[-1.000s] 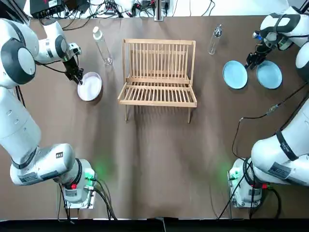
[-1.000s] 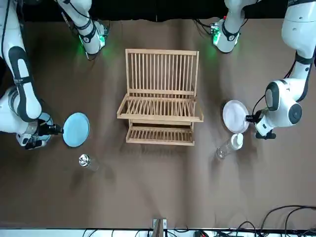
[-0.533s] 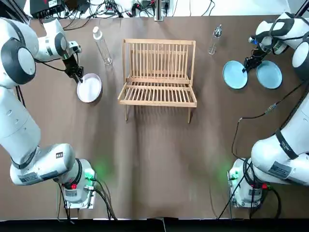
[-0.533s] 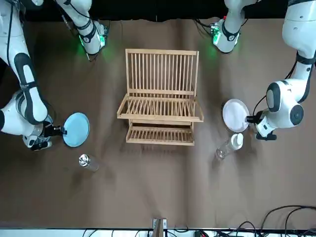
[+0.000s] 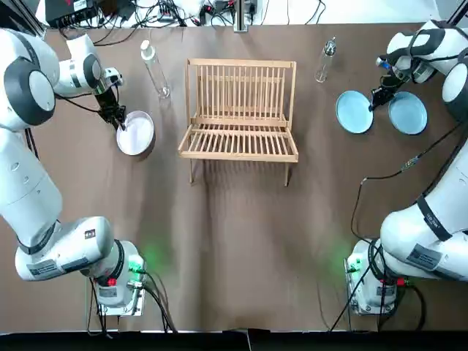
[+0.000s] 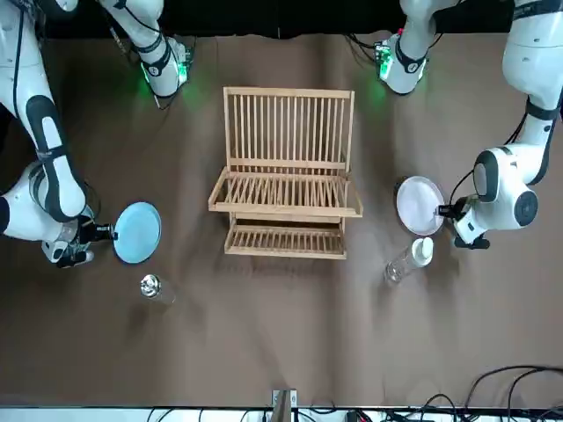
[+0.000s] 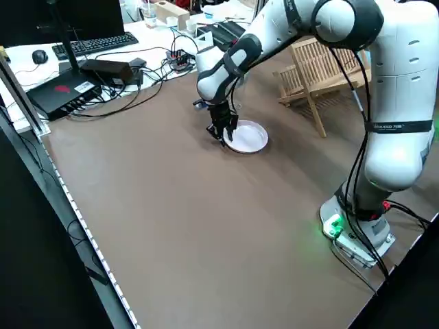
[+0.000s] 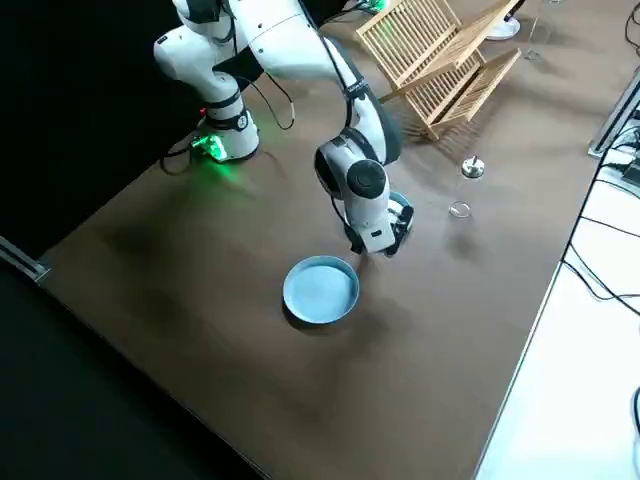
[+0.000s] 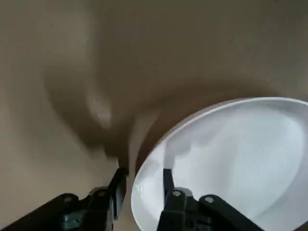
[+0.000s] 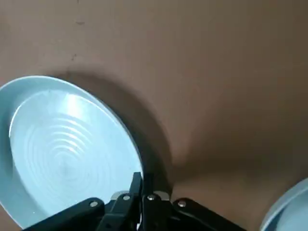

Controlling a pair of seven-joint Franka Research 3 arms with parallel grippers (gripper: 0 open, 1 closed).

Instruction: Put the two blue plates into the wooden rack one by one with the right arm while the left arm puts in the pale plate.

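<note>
The right gripper [image 5: 374, 102] reaches low at the far right of the brown table [image 5: 241, 241], its jaws closed on the rim of one blue plate [image 5: 353, 113]. The other blue plate [image 5: 408, 113] lies just beside it. The left gripper [image 5: 118, 120] stands at the pale plate [image 5: 137, 133], its jaws narrow and astride the rim. The rack [image 5: 239, 110] stands between the two arms.

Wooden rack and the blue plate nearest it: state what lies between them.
Bare table only, as the top view shows; the clear bottle stands farther back, off that line.

white-capped bottle [image 5: 155, 71] | metal-capped bottle [image 5: 325, 61] | brown table [image 5: 241, 241] | keyboard [image 7: 96, 44] | cables [image 7: 154, 83]
</note>
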